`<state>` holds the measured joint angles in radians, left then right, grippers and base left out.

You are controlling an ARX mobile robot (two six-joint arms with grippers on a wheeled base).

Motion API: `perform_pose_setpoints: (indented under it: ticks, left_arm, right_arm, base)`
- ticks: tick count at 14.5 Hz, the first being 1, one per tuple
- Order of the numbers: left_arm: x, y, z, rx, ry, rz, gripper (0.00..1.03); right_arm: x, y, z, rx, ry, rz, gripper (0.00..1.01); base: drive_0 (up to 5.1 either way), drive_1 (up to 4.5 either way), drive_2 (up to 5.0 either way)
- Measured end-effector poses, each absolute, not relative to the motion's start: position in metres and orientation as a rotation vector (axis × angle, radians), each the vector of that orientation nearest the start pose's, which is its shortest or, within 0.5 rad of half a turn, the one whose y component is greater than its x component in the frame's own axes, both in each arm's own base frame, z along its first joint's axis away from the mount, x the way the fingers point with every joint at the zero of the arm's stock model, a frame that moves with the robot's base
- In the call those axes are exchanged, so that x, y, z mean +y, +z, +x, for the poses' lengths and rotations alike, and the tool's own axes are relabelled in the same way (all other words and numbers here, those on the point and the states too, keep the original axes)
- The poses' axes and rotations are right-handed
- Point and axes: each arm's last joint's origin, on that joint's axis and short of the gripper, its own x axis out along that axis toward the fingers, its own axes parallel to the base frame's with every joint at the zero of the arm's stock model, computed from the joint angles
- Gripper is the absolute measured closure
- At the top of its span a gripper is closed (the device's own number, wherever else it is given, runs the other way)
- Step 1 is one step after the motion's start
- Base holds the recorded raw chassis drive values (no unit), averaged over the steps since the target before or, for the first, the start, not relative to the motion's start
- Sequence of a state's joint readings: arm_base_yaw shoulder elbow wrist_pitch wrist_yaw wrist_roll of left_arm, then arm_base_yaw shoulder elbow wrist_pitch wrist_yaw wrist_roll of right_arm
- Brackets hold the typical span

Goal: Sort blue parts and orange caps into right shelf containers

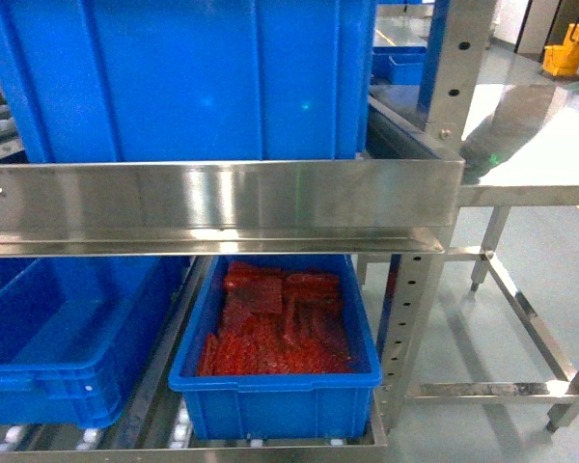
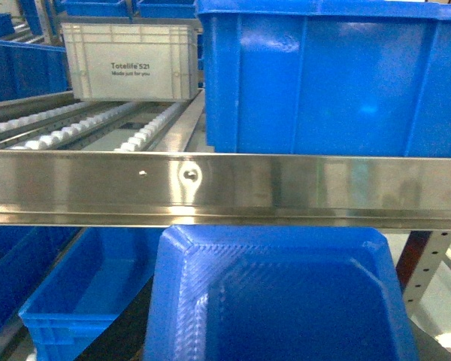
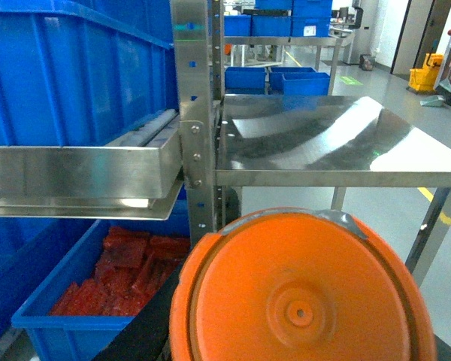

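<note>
Steel rack rail [image 1: 222, 198] w/ blue crates [image 1: 188, 77], steel table [image 3: 338, 143] right, glossy grey floor; both grippers seem to hold something.

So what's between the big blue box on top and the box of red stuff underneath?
A shiny metal shelf rail runs between the top blue crate and the lower crate of red pieces, in the head view.

- We see the orange cap [image 3: 301, 289] cut off by the right wrist view's bottom edge.
- The blue part [image 2: 282, 297] runs off the left wrist view's bottom.
- We can make out some red pieces [image 1: 275, 328] individually; the steel rail [image 1: 212, 207] hides the crate's [image 1: 270, 400] back.
</note>
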<state>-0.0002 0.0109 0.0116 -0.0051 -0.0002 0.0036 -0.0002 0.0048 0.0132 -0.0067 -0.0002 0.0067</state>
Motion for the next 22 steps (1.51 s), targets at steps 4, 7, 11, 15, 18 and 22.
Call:
perform_pose_setpoints:
  ticks: [4,7,11,15,18,22]
  left_arm:
    - [0.0,0.1659,0.0977,0.006,0.001,0.004,0.62]
    - [0.0,0.1659,0.0977,0.007,0.0,0.004,0.62]
    - [0.0,0.1663,0.0977,0.002,0.0,0.004,0.62]
    - [0.0,0.166,0.0977,0.006,0.001,0.004,0.62]
    - [0.0,0.1661,0.0977,0.005,0.001,0.004,0.62]
    - [0.0,0.1661,0.0977,0.005,0.0,0.004,0.62]
  right_arm:
    - [0.0,0.167,0.0972,-0.002,0.0,0.007,0.58]
    - [0.0,0.1668,0.0972,0.0,0.0,0.007,0.58]
    - [0.0,0.1672,0.0972,-0.004,0.0,0.007,0.58]
    - [0.0,0.1671,0.0972,-0.002,0.0,0.007,0.58]
    - [0.0,0.167,0.0972,-0.002,0.0,0.007,0.58]
    - [0.0,0.1673,0.0972,-0.005,0.0,0.007,0.58]
  base:
    - [-5.0,2.38,2.4]
    - [-5.1,2.35,2.4]
    - [-5.1,2.35,2.4]
    - [-5.1,2.3,2.3]
    - [-4.9,2.48,2.5]
    - [-4.9,2.5,2.5]
